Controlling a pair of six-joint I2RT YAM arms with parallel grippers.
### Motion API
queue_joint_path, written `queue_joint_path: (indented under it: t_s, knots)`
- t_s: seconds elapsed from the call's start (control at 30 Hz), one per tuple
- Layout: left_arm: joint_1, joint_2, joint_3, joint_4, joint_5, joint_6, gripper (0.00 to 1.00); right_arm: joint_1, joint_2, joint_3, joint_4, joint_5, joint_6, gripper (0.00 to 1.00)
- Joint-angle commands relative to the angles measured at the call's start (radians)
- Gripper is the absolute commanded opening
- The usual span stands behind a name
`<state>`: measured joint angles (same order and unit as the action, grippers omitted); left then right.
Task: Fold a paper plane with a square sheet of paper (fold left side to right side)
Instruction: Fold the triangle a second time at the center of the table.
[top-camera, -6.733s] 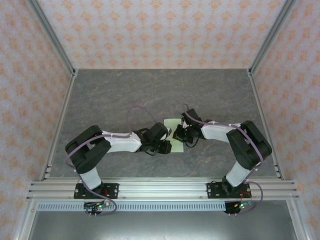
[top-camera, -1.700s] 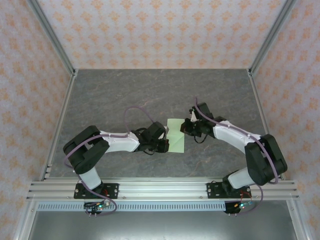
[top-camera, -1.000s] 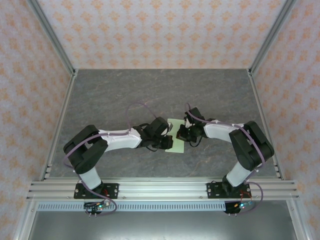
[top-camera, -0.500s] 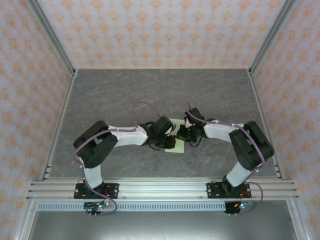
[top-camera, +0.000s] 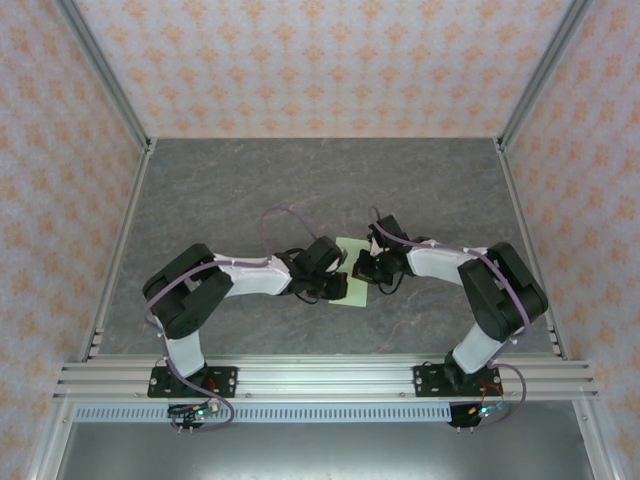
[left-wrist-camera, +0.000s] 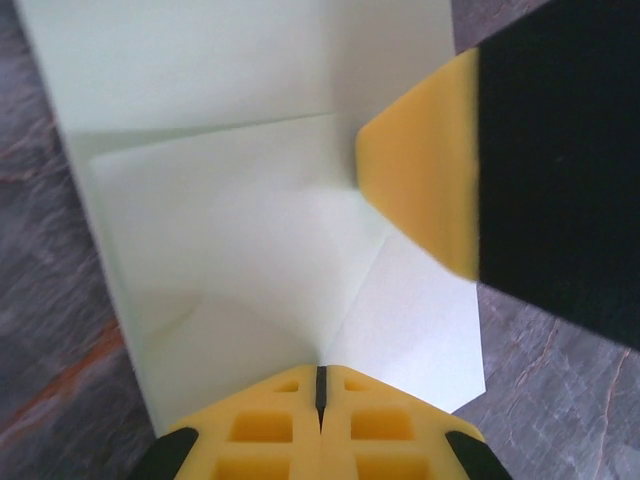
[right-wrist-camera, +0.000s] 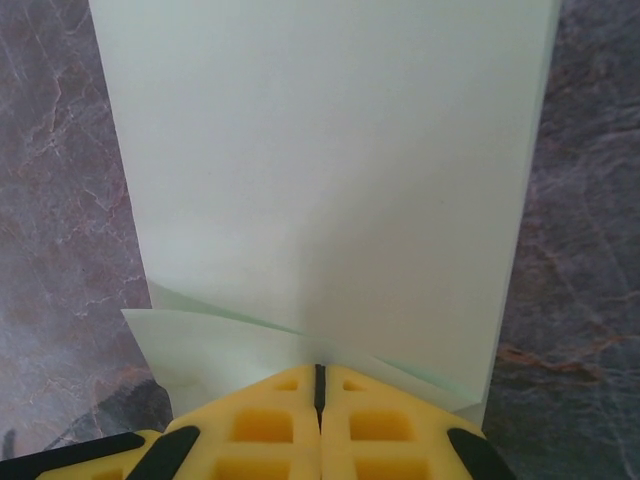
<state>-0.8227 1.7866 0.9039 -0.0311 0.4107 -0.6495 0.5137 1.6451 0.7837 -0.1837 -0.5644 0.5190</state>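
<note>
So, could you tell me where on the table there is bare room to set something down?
The far half of the table, between the paper and the back wall, is bare. So are the strips beside each side rail, and the near patch between both arms. The middle is crowded: the left pincer and right pincer meet on the paper.

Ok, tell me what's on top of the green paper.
The left gripper and right gripper, both shut, rest their yellow tips on the paper. Whatever paper lies beneath those tips is covered.

No readable text, label, brand or number anywhere.
</note>
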Motion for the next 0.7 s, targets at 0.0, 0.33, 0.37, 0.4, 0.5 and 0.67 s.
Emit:
queue_joint_path:
  t_s: [0.0,0.33,0.37,0.4,0.5,0.67]
  knots:
    - [0.006,-0.042,-0.077,-0.086,-0.051,-0.033,0.00,0.005,0.015,0.000,-0.089,0.066,-0.019,0.06]
    - [0.007,-0.147,-0.178,-0.109,-0.084,-0.060,0.00,0.005,0.009,0.005,-0.092,0.065,-0.022,0.06]
    - [0.007,-0.161,-0.183,-0.121,-0.095,-0.058,0.00,0.005,0.003,0.006,-0.088,0.058,-0.023,0.06]
    - [0.008,-0.177,-0.187,-0.131,-0.102,-0.053,0.00,0.005,-0.008,0.009,-0.080,0.053,-0.022,0.06]
    - [0.021,-0.219,-0.194,-0.141,-0.099,-0.047,0.00,0.005,-0.051,0.021,-0.074,0.050,-0.025,0.08]
    - [0.053,-0.290,-0.185,-0.132,-0.090,-0.028,0.14,0.005,-0.167,0.027,-0.119,0.130,-0.034,0.21]
